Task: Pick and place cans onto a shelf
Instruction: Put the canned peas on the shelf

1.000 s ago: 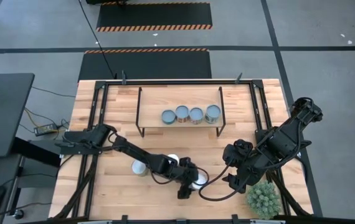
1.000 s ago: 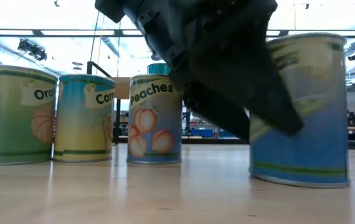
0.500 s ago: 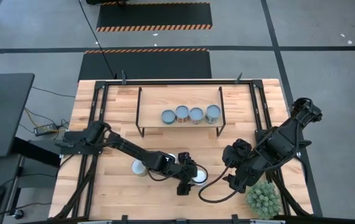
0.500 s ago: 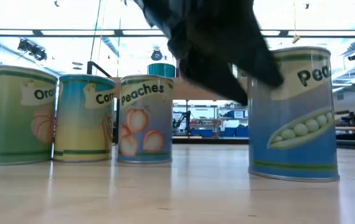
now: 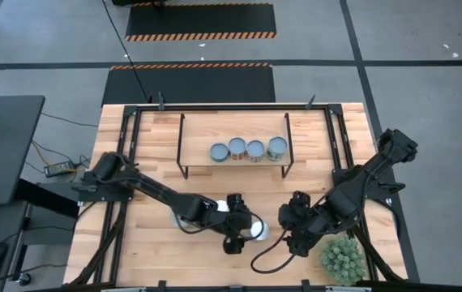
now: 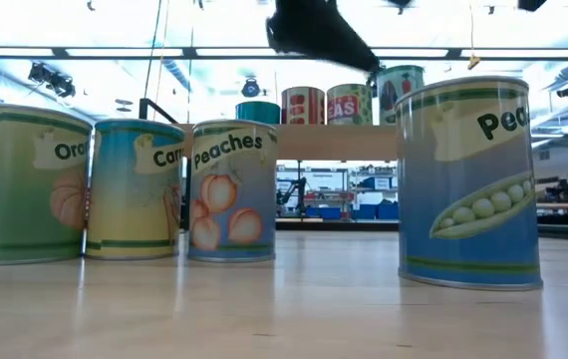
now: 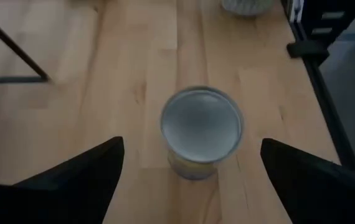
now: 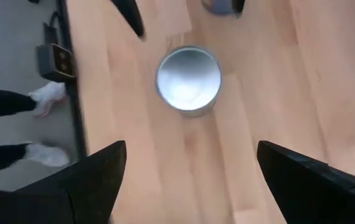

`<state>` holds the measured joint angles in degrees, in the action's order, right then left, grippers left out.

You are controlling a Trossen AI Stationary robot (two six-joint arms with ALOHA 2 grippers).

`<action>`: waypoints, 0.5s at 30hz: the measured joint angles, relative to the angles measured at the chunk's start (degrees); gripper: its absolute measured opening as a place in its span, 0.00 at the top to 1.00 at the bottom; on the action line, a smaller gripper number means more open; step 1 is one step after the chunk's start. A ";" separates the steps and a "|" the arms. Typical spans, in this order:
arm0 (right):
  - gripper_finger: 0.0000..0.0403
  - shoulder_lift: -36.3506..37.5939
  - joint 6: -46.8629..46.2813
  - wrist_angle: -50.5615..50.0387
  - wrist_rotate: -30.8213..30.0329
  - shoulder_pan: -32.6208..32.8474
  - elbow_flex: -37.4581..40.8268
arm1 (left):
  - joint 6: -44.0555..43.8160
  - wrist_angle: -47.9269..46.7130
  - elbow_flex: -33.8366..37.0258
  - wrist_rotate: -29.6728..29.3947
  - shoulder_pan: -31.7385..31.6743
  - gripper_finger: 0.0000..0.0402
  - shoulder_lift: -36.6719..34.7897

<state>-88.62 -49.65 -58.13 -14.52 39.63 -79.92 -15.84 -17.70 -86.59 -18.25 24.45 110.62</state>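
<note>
Cans [image 6: 468, 184] on the table [image 5: 150, 243] are rigid metal cylinders with smooth labelled sides, likely a bit slippery and of moderate weight, so you should pinch one across its side wall near the middle rather than by the rim. Each stands upright, long axis vertical, round top up; four sit near the front edge and four already stand on the shelf [image 5: 194, 148]. Your left gripper [image 5: 233, 243] hangs over one with jaws spread and empty, and your right gripper [image 5: 296, 240], nearby, is likewise released.
</note>
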 joint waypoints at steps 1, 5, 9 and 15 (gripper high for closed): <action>0.09 0.00 0.91 0.64 -1.08 0.14 0.74 | -0.04 -0.30 -0.02 -0.62 0.31 0.05 -0.76; 0.09 0.02 7.27 5.87 -3.99 0.00 3.48 | -1.48 -3.34 0.00 -3.37 1.86 0.05 -3.88; 0.09 0.02 15.27 14.12 -4.65 -1.00 6.32 | -3.16 -6.01 -0.02 -7.43 3.87 0.05 -7.25; 0.03 -1.69 21.44 18.05 0.10 -4.06 7.72 | -7.62 -9.19 -0.02 -13.85 7.25 0.05 -11.09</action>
<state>-90.31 -28.22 -40.07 -14.43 35.57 -72.20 -23.46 -26.89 -86.61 -32.10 31.71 99.53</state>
